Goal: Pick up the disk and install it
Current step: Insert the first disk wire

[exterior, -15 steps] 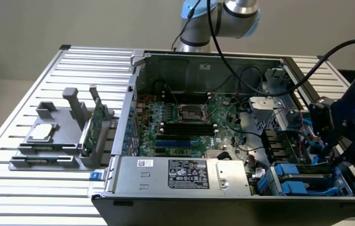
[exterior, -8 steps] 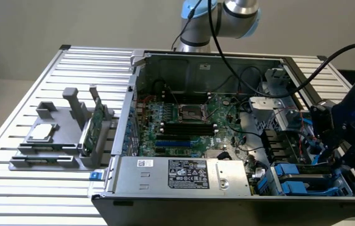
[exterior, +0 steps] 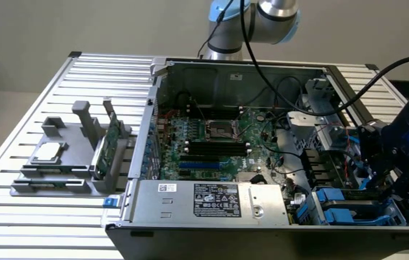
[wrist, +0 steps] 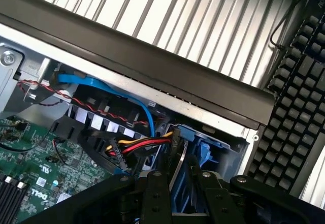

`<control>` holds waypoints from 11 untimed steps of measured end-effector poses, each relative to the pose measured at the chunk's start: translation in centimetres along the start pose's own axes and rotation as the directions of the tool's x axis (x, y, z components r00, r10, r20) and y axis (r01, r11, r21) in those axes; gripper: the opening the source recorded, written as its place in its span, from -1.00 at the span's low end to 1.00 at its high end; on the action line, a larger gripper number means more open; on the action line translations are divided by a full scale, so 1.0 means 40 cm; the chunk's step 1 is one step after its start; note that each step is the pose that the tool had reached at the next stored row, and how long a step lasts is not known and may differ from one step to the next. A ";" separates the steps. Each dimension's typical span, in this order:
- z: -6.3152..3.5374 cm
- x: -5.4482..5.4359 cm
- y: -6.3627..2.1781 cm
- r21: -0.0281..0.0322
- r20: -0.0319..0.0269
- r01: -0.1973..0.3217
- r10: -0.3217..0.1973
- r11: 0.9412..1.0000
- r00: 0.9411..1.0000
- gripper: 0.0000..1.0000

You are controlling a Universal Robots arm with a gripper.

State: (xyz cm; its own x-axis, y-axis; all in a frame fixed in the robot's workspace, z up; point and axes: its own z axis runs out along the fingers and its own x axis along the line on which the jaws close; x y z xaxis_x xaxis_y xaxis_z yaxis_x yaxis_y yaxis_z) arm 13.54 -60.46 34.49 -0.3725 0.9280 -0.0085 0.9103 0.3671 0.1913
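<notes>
My gripper (wrist: 180, 177) hangs over the drive bay in the corner of the open computer case (exterior: 154, 108), at the exterior view's lower right, where the dark gripper (exterior: 392, 187) stands just above the bay. Its two black fingers (wrist: 154, 193) are shut on the disk (wrist: 203, 150), which I see edge-on: a thin silver edge between the fingers and a bright blue rail beyond the fingertips. The disk points down into the bay, close to the case's side wall. Blue plastic (exterior: 338, 199) shows in the bay beside the gripper.
Red, yellow and black wires (wrist: 142, 145) and a blue cable (wrist: 101, 84) crowd the bay. The motherboard (exterior: 212, 141) and power supply (exterior: 212, 200) fill the case. A grey holder (exterior: 49, 179) carries a silver square piece (exterior: 49, 153) and green card (exterior: 110, 143). A keyboard (wrist: 299, 107) lies outside the case.
</notes>
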 end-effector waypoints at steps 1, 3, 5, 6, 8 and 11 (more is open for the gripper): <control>0.001 0.000 0.000 -0.001 -0.003 -0.005 0.005 1.000 1.000 -0.45; 0.002 -0.001 -0.001 -0.001 -0.011 -0.012 0.012 1.000 1.000 -0.45; 0.002 -0.002 -0.001 -0.002 -0.023 -0.017 0.017 1.000 1.000 -0.45; 0.003 -0.002 -0.001 -0.004 -0.030 -0.019 0.019 1.000 0.999 -0.45; 0.003 -0.003 -0.002 -0.009 -0.044 -0.023 0.023 1.000 0.999 -0.45; 0.004 -0.005 -0.002 -0.015 -0.066 -0.030 0.029 0.999 0.997 -0.45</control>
State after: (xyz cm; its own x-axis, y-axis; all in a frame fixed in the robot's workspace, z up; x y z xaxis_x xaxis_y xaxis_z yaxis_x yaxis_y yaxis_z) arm 13.57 -60.68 34.31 -0.3573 0.9320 0.0613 0.9181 0.3383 0.2066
